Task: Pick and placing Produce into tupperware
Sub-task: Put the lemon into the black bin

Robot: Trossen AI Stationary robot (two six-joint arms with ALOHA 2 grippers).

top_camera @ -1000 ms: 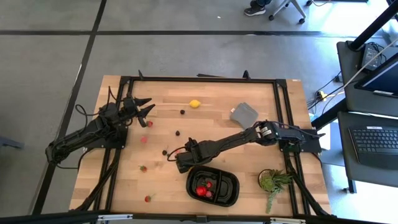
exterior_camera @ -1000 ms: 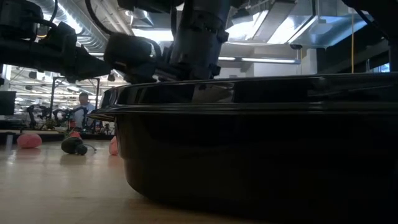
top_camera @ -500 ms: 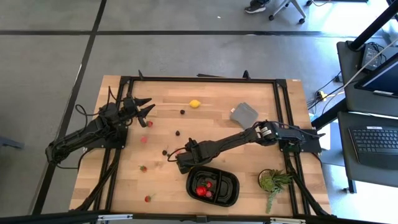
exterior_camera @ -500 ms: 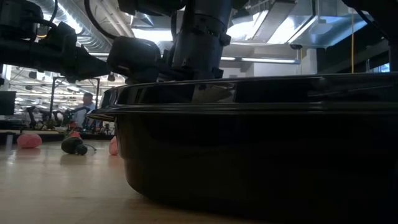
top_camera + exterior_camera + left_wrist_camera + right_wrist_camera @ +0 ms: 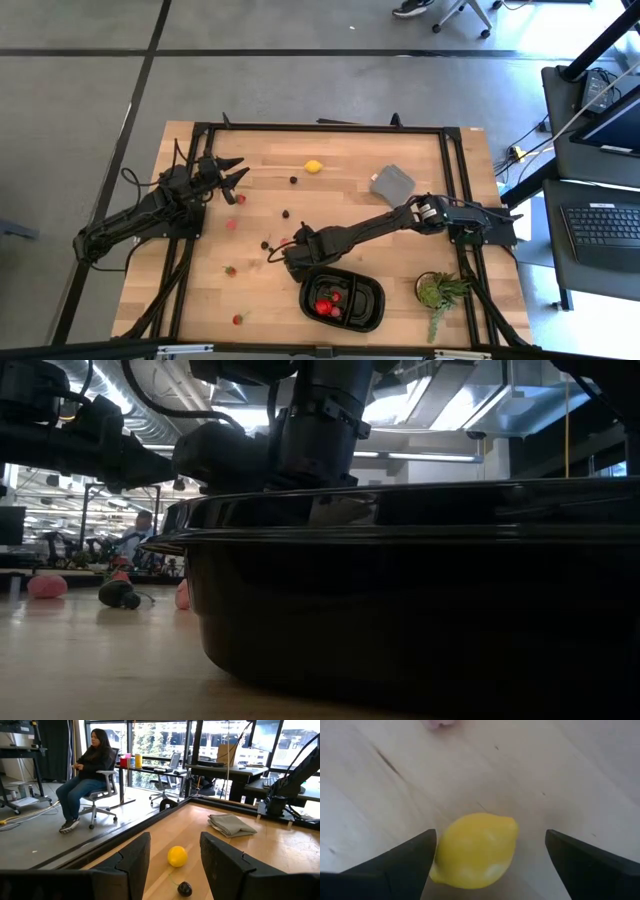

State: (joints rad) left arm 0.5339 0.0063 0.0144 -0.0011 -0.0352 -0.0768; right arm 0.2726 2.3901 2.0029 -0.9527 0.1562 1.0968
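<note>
A yellow lemon (image 5: 475,850) lies on the wooden table between the fingers of my right gripper (image 5: 490,840), which is open and points steeply down just beyond the far left corner of the black tupperware (image 5: 372,300). In the high view my right gripper (image 5: 288,264) hides this lemon. Red strawberries (image 5: 326,303) lie inside the tupperware. A second lemon (image 5: 314,166) lies near the table's far edge. Strawberries (image 5: 232,224) and dark berries (image 5: 285,212) are scattered on the table's left half. My left gripper (image 5: 228,172) waits open at the far left, level, touching nothing. My right gripper comes at the lemon from above, a finger on either side of it. One finger (image 5: 415,857) stands right against the lemon's side (image 5: 440,860); whether it touches, I cannot tell. The other finger is well clear. The lemon rests on the table.
A folded grey cloth (image 5: 391,182) lies at the far right, and a green potted plant (image 5: 440,292) stands near the front right. A black frame (image 5: 320,127) rims the table. In the left wrist view a person (image 5: 92,765) sits on a chair beyond the table.
My right gripper has rolled about its own axis while staying in place over the lemon; its fingers have stayed open. My left arm has kept still.
</note>
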